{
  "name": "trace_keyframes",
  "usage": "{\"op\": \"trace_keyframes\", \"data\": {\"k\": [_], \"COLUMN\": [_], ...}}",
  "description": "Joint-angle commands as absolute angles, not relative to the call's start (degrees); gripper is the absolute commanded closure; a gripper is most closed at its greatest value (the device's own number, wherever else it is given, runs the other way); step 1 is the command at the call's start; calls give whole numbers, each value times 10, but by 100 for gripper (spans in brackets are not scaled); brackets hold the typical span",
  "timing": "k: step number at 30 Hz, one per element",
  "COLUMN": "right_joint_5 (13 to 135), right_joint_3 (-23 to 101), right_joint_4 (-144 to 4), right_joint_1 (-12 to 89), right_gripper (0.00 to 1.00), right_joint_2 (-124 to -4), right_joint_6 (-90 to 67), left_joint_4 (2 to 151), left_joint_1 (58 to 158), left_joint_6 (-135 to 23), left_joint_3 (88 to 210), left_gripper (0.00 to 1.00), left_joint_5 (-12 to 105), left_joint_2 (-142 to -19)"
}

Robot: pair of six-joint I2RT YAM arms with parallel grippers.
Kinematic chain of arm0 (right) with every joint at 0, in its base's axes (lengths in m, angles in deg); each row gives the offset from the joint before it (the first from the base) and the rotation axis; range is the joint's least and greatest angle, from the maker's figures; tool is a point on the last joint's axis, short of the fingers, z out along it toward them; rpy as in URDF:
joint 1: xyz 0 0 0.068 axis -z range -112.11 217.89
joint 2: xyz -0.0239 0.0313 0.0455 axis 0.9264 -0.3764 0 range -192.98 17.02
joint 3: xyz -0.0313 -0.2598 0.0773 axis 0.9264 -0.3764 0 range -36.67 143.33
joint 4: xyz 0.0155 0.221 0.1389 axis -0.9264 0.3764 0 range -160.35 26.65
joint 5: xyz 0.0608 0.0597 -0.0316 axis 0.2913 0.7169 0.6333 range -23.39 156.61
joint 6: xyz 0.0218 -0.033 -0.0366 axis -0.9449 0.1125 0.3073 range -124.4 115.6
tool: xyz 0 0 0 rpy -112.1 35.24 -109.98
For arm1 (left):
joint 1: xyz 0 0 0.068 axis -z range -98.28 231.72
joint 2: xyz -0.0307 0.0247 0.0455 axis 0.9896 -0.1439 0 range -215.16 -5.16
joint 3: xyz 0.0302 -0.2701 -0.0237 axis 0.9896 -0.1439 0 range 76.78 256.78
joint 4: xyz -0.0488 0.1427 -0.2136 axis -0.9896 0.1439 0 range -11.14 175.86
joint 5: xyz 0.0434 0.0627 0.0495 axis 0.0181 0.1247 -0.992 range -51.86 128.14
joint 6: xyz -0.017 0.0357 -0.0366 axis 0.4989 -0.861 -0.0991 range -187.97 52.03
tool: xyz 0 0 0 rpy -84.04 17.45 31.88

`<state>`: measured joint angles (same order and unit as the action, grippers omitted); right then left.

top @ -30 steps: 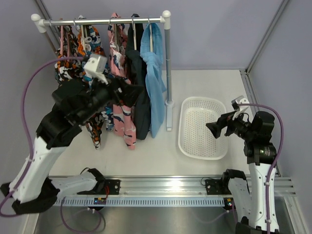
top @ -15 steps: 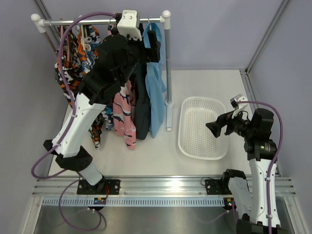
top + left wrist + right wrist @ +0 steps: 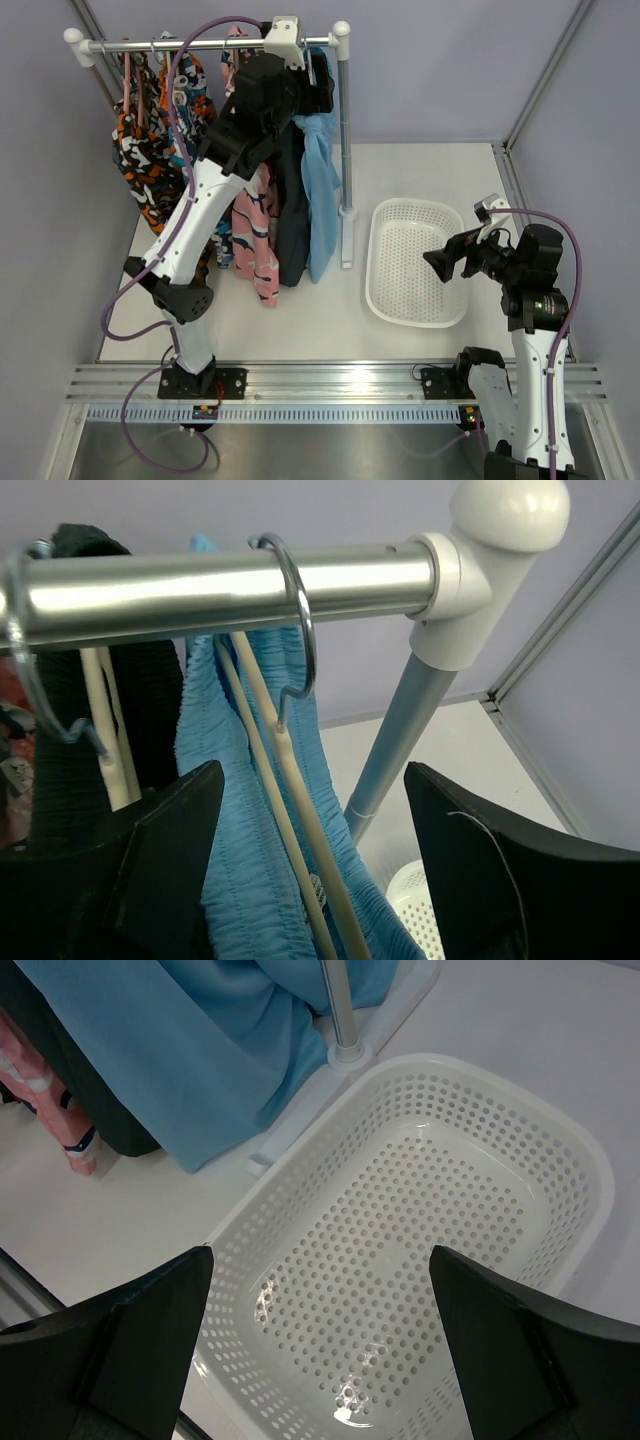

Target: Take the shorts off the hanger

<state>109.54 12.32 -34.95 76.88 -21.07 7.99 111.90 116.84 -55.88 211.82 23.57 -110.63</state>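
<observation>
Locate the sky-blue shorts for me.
Top view: the sky-blue shorts hang rightmost on the rail, next to the dark navy shorts, left gripper at their hanger.

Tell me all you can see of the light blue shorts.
The light blue shorts are soft, ribbed-looking cloth, draped over a pale wooden-looking hanger whose wire hook sits on the metal rail, last before the end post. They hang straight down beside the navy shorts. The open left tool straddles them at the top, no contact visible.
</observation>
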Motion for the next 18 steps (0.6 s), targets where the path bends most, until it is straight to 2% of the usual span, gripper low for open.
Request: {"op": "trace_keyframes", "data": {"k": [1,7,12,18], "right_joint_5": [1090,1084,1082,1079], "right_joint_3": [133,133,133,133], "right_joint_4": [-363,-366,-365,-367], "right_joint_1": [767,761,758,754], "right_gripper": [1,0,0,1], "right_joint_2": [-205,-207,-209,-209], "right_joint_6": [74,74,74,73], "left_joint_4": [1094,1118,1146,1172], "left_joint_1": [1165,1160,1156,1149], "left_joint_6": [-548,-548,-558,-570], "left_joint_3": [2149,2146,2129,2120], "left_gripper": [25,31,44,51], "left_joint_5": [265,269,260,244], "left_joint_2": [-1115,-1123,-1126,-1118]}}
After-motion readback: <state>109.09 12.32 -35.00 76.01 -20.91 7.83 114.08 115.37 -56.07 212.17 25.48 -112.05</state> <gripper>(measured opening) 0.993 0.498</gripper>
